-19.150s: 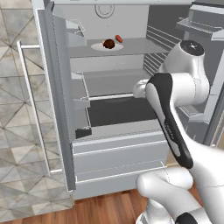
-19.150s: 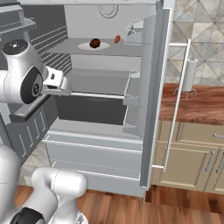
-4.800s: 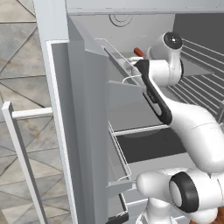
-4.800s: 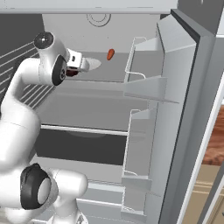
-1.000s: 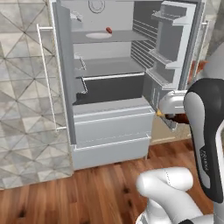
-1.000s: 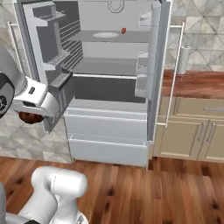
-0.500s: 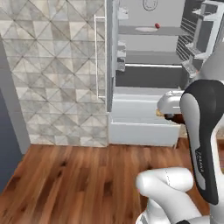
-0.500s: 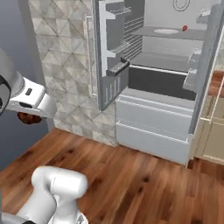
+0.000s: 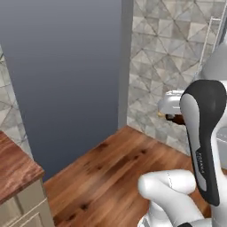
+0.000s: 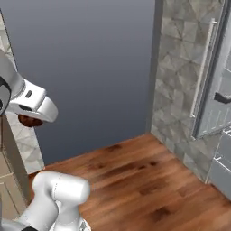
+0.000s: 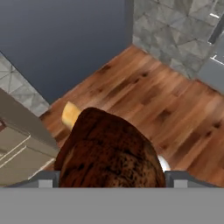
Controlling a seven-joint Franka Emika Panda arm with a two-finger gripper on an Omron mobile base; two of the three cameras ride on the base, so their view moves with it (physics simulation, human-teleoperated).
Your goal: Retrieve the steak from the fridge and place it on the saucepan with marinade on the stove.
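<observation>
The gripper (image 11: pixel 111 186) is clamped on the steak (image 11: pixel 110 151), its jaws spread wide around the meat. In the hand view the steak takes up the lower middle of the frame: a dark red-brown, mottled lump with a pale yellowish edge showing at its upper left. The finger tips themselves are hidden behind the meat, so exactly where the pads press cannot be made out.

In the left base view the white hand reaches out from behind the arm's dark forearm, and a dark sliver of the steak (image 9: pixel 177 119) shows under the gripper (image 9: pixel 170 116), held in the air above the wooden floor (image 9: pixel 111 168). In the right base view the gripper (image 10: pixel 28 118) sits at the left edge of the frame with the steak (image 10: pixel 30 121) tucked beneath its white housing, just beside a tiled wall panel.

The scene beyond the arm is a plain dark grey-blue wall (image 10: pixel 90 58), with a wall of grey diamond-pattern tiles (image 9: pixel 173 53) to the right of it. At the far right of the right base view stands the fridge (image 10: pixel 216 85), its pale grey door edge-on with a thin white bar handle (image 10: pixel 203 72) running down it; what its shelves hold cannot be seen from here. A beige cabinet with a brown wooden top (image 9: pixel 17 177) stands at the lower left of the left base view.
</observation>
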